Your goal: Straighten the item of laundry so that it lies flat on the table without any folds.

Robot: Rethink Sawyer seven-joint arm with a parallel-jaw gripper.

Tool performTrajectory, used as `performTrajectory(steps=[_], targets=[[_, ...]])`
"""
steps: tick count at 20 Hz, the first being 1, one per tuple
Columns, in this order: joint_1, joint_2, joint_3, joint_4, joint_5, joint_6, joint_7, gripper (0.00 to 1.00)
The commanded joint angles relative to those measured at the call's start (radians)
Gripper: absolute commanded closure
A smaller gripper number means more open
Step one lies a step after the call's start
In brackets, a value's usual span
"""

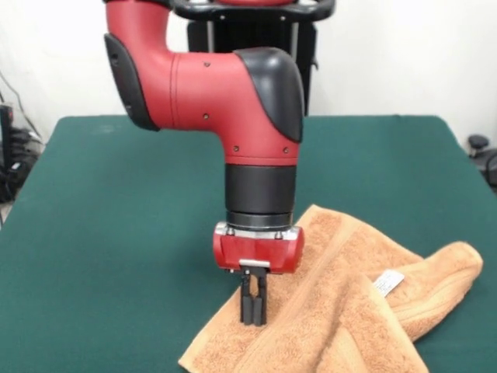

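Note:
The orange-tan towel (342, 318) lies crumpled at the table's near right in the front view. It is folded over itself, with a thick fold running out to the right and a small white label (388, 281) showing on top. The dark green table (116, 233) lies all around it. My gripper (253, 315) points down at a slant at the towel's left edge. Its two black fingers stand close together with their tips down on the cloth. The towel's near edge runs out of the picture at the bottom.
The red and black arm (233, 93) comes down over the middle of the table and hides part of it. The black pedestal (256, 31) stands at the far side. Dark equipment shows past the table's left edge (12, 148) and right edge (481, 155).

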Motion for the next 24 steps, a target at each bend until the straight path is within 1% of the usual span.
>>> performTrajectory(steps=[1,10,20,24], targets=[[-0.113,0.253,0.101,0.091,-0.120,0.016,0.023,1.00],[-0.186,0.233,0.140,0.109,-0.204,0.075,-0.003,1.00],[-0.229,0.210,0.169,0.129,-0.249,0.128,-0.018,1.00],[-0.271,0.212,0.202,0.133,-0.276,0.161,-0.051,1.00]])
